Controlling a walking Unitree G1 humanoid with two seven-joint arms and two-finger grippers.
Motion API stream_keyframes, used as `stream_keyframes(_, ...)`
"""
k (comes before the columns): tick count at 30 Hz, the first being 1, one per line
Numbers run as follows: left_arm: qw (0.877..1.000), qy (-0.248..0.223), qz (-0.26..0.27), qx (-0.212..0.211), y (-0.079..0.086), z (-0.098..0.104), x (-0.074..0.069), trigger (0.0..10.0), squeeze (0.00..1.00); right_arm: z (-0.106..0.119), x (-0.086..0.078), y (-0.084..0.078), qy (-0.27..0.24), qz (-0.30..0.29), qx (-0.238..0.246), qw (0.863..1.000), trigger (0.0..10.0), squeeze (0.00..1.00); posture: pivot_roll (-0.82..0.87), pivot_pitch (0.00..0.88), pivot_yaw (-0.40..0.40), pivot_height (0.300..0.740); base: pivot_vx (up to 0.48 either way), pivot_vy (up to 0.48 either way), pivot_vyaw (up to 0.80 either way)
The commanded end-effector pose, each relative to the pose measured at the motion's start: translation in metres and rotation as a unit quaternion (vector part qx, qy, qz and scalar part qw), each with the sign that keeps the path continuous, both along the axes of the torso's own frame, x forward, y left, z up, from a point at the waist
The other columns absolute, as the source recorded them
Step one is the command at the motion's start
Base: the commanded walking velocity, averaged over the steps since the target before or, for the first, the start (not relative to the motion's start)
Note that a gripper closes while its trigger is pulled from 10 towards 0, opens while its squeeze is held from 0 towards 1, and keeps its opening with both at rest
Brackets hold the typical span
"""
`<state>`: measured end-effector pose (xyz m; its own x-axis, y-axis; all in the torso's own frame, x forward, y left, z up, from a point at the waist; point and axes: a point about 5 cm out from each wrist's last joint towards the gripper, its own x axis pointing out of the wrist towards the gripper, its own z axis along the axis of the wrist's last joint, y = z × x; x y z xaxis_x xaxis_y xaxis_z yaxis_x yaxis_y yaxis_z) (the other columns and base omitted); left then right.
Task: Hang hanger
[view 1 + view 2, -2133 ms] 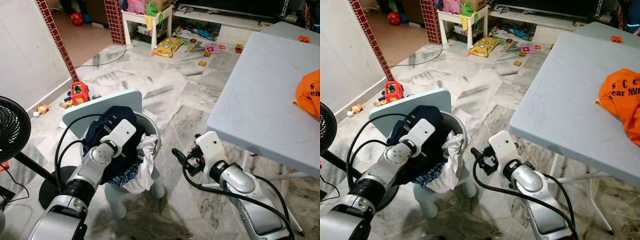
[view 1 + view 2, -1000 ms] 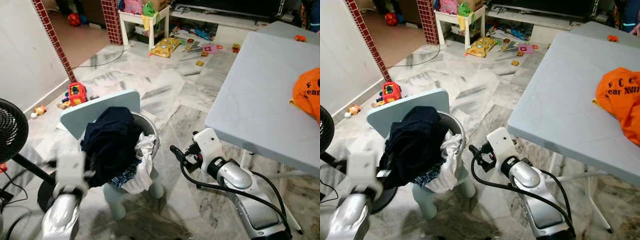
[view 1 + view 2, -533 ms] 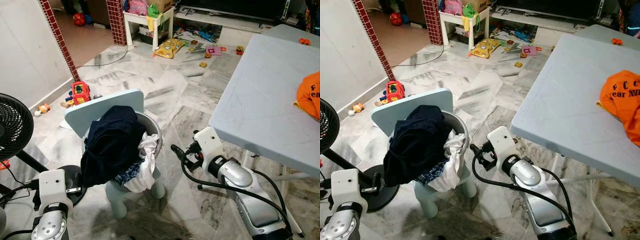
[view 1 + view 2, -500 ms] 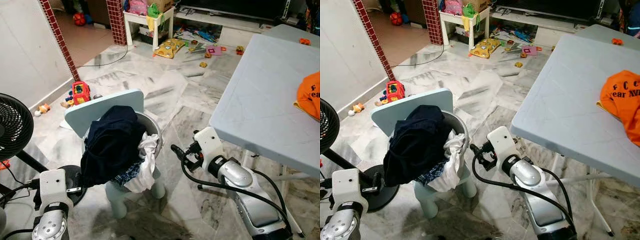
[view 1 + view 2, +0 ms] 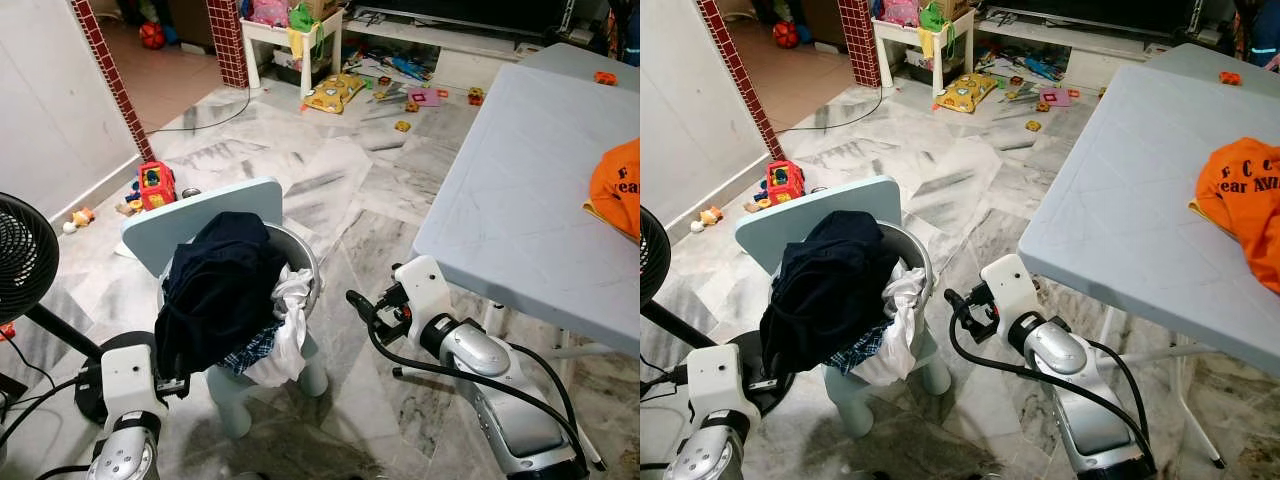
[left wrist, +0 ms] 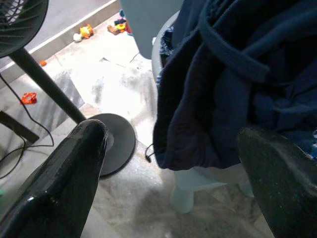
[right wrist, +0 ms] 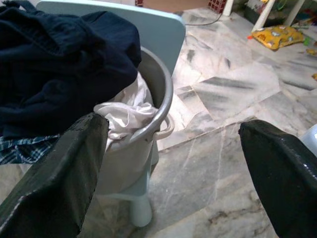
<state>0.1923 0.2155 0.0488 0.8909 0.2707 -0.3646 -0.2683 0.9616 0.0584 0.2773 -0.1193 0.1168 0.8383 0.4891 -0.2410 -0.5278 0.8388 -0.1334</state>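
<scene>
Pulled back from the navy garment [image 5: 222, 290], left gripper [image 6: 168, 183] hangs low — both it and right gripper [image 7: 168, 168] spread wide, empty.

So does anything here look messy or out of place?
Yes. The grey bucket on the small blue chair is overstuffed: dark blue clothes and a white cloth spill over its rim. Toys lie scattered on the floor, and an orange shirt lies crumpled on the table.

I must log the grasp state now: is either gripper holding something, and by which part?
Nothing is held. The left gripper is open before the dark navy garment; the right gripper is open, facing the grey metal bucket.
</scene>
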Motion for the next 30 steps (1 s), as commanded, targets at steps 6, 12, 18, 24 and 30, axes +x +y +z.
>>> stream_keyframes(6, 1.000, -0.009, 0.017, 0.003, 0.005, 0.002, -0.002, 10.0, 0.00, 0.003, -0.001, 0.000, 0.002, 0.008, 0.004, 1.000, 10.0, 0.00, -0.04, 0.119, -0.027, 0.740, 0.000, 0.000, -0.53)
stream_keyframes(12, 1.000, -0.016, 0.016, 0.005, 0.004, 0.004, 0.001, 10.0, 0.00, 0.001, -0.001, 0.002, 0.007, 0.015, -0.004, 1.000, 10.0, 0.00, -0.04, 0.117, -0.027, 0.740, 0.000, 0.000, -0.13)
stream_keyframes(18, 1.000, -0.017, 0.016, 0.003, 0.003, 0.004, 0.003, 10.0, 0.00, 0.001, -0.001, 0.001, 0.009, 0.013, 0.000, 1.000, 10.0, 0.00, -0.03, 0.115, -0.024, 0.740, 0.000, 0.000, -0.40)
stream_keyframes(24, 1.000, -0.021, 0.008, 0.008, 0.001, 0.006, 0.006, 10.0, 0.00, 0.001, -0.003, 0.007, -0.008, 0.039, -0.026, 0.999, 10.0, 0.00, -0.03, 0.115, -0.021, 0.740, 0.000, 0.000, 0.67)
stream_keyframes(30, 1.000, -0.024, 0.012, 0.002, 0.001, 0.007, 0.006, 10.0, 0.00, 0.000, -0.003, 0.004, 0.001, 0.028, -0.013, 1.000, 10.0, 0.00, -0.03, 0.119, -0.023, 0.740, 0.000, 0.000, 0.80)
